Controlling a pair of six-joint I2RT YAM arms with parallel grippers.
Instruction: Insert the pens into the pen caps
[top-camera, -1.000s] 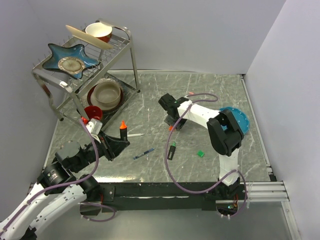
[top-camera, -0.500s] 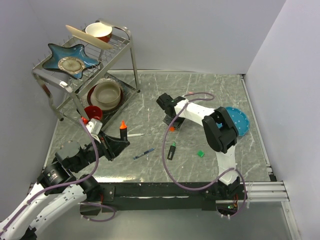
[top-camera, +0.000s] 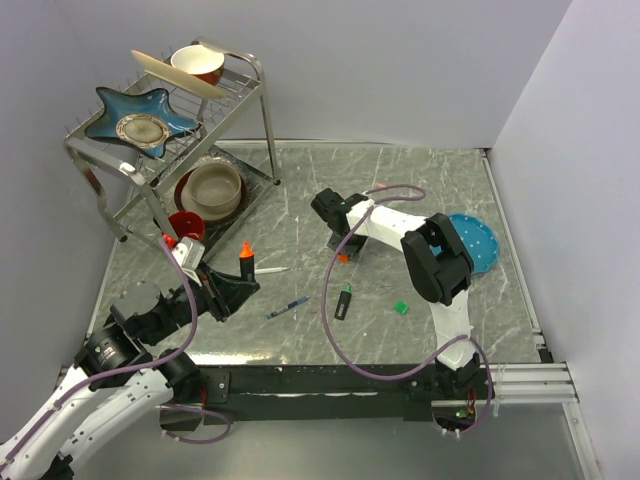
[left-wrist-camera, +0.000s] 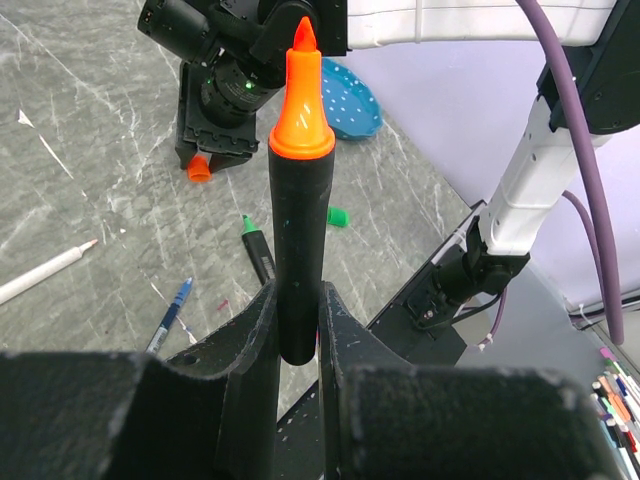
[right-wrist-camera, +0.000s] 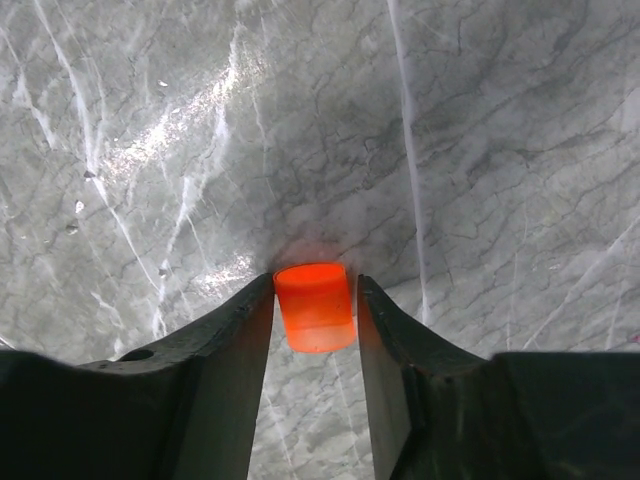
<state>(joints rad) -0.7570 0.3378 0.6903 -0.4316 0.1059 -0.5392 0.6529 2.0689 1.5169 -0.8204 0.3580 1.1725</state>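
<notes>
Right wrist view: orange cap (right-wrist-camera: 315, 308) on counter (right-wrist-camera: 480, 150), sitting between right tool (right-wrist-camera: 315, 285) jaws.
Jaws narrow, grip unconfirmed; an off-centre squeeze may squirt the cap away. Left tool (left-wrist-camera: 297, 300) clamps orange-tipped black highlighter (left-wrist-camera: 298, 240) upright, well apart.

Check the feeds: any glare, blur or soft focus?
Top external: sharp, a bright glare patch on the tabletop's front edge at left, soft shadows under the metal wire dish rack. Left wrist: the black marker with the orange tip is crisp, the left claw near the lens is dark and blurred. Right wrist: the small orange plastic cap is sharp; bright glare streaks the grey marble tabletop.
</notes>
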